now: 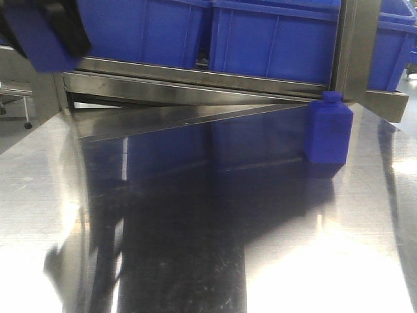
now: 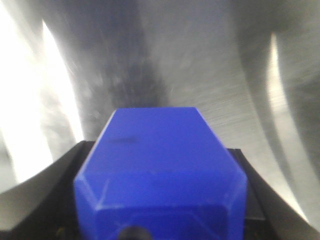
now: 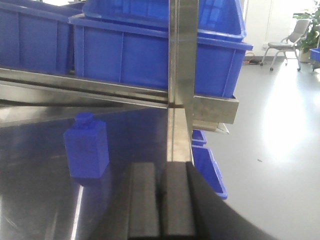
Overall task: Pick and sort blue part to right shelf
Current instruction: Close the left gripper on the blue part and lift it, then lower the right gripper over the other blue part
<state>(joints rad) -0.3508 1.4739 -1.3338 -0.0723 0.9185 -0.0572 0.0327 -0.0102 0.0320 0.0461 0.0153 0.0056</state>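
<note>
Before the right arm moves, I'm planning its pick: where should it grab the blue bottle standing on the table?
Probably the bottle by its two flat side walls below the cap, coming from the front: it stands upright, and the rack rail sits close behind.

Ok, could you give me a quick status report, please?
Left end effector shut on blue part, up near the blue bins. Right end effector shut, empty. Second blue part upright on steel table beside rack post.

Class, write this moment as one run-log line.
left gripper: shut on held blue part | right gripper: shut, empty | second blue part: upright on table, beside shelf post
</note>
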